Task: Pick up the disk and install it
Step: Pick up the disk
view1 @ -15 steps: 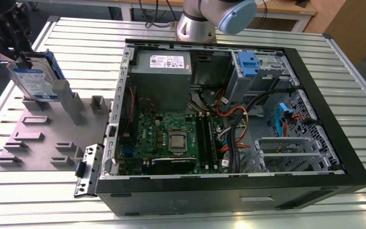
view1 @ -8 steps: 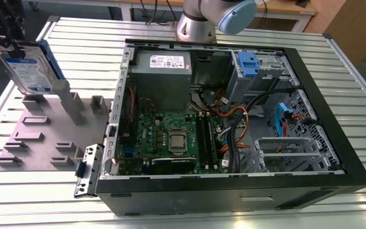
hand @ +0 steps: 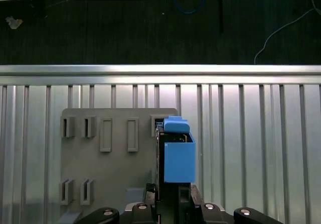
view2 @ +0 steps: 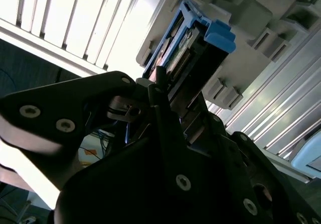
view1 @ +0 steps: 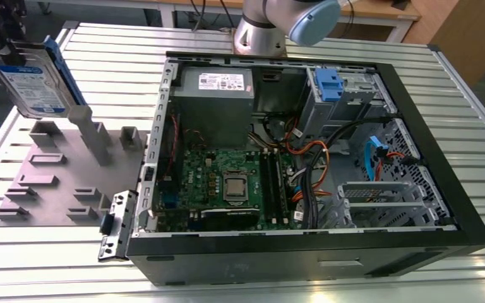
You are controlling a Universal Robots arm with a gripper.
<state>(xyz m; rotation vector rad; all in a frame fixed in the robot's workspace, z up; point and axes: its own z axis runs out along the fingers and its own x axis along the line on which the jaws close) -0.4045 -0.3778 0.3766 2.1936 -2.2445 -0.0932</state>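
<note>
At 10 o'clock in the exterior view: tool (view1: 8, 55) clamped on the upper edge of the disk (view1: 33, 81), held upright over the grey fixture plate (view1: 48, 183), at 9 o'clock from the open computer case (view1: 310, 259) | second wrist view: black fingers (view2: 163, 113) pinch the disk (view2: 193, 45) | first wrist view: the disk's blue carrier (hand: 179, 156) over the plate (hand: 115, 169) on the slatted tabletop (hand: 251, 133)

The exterior view looks down obliquely and wide over the worktop (view1: 57, 278), computer case (view1: 293, 259) and grey plate (view1: 53, 189). Both wrist views ride close behind the jaws, sharing disk (hand: 179, 158) (view2: 220, 35) and plate: first straight down, second slanting.
</note>
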